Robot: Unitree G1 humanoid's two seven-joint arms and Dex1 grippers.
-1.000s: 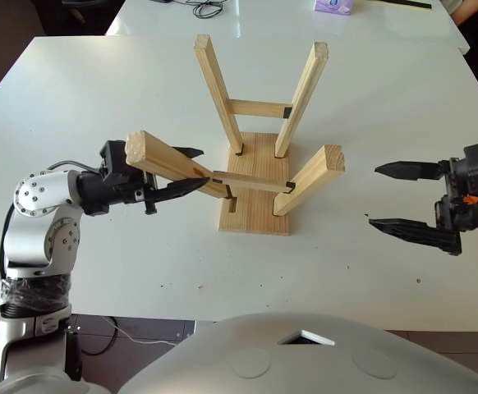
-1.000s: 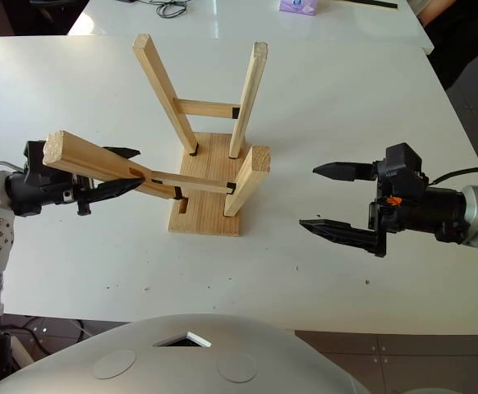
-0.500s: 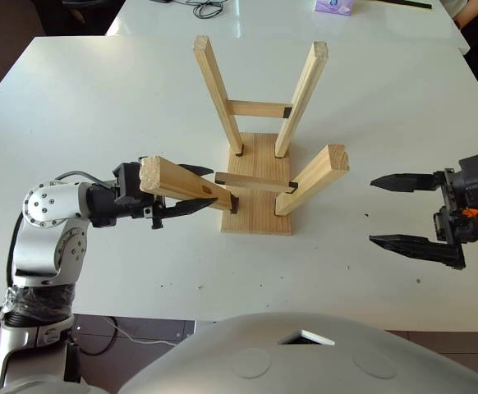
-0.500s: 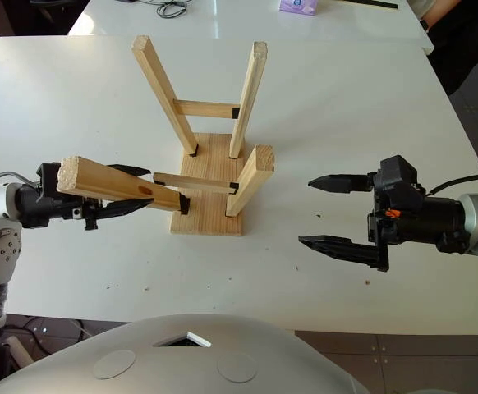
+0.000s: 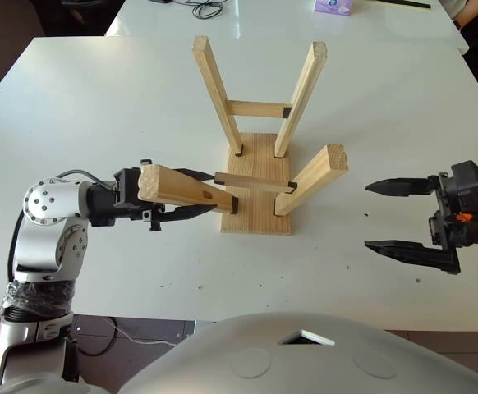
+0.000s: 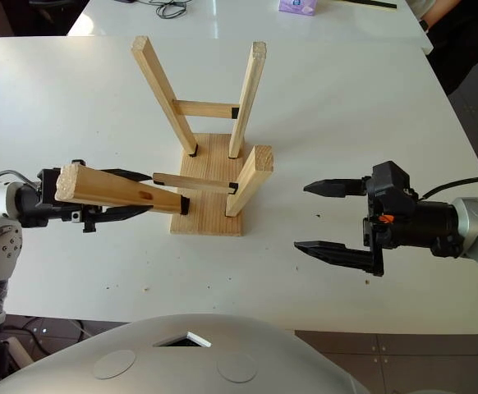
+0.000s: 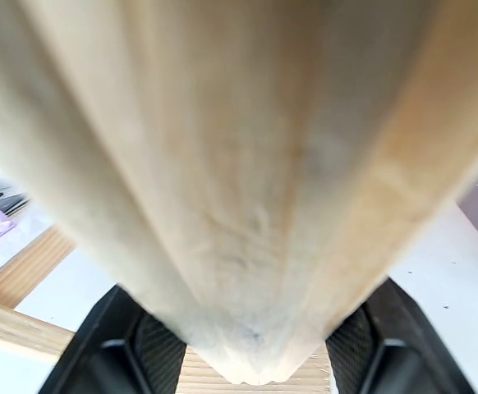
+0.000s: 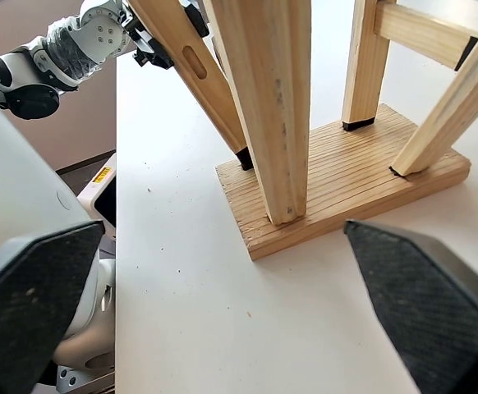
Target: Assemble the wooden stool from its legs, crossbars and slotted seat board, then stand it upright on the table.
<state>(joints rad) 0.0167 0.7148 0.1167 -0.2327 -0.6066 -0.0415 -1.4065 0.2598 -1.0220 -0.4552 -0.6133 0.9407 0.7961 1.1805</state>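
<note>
The slotted seat board (image 5: 259, 215) lies flat on the white desk (image 5: 99, 98), just right of the frame's centre. Two legs stand in its far end: the back left leg (image 5: 217, 94) and the back right leg (image 5: 301, 97) lean apart toward the top of the frame. An upper crossbar (image 5: 258, 107) joins them partway up. At the board's near right stands a shorter-looking front leg (image 5: 310, 179), tilted to the right. A lower crossbar (image 5: 254, 182) runs left from it and ends free.

My left gripper (image 5: 206, 193), left of centre, is clamped around the fourth leg (image 5: 181, 187), one finger (image 7: 362, 345) on each side of the wood. That leg slopes down to the right. Its dark-tipped lower end is at the board's near left corner and its cut upper end points toward the frame's left. Its oval slot (image 8: 191, 61) faces sideways. The lower crossbar's free end sits just beside this leg, and I cannot tell whether they touch.

My right gripper (image 5: 368, 216) hangs over bare desk at the right of the frame, well apart from the stool. Its two fingers are spread wide and hold nothing.

A small purple box (image 5: 333, 6) sits at the top edge.
</note>
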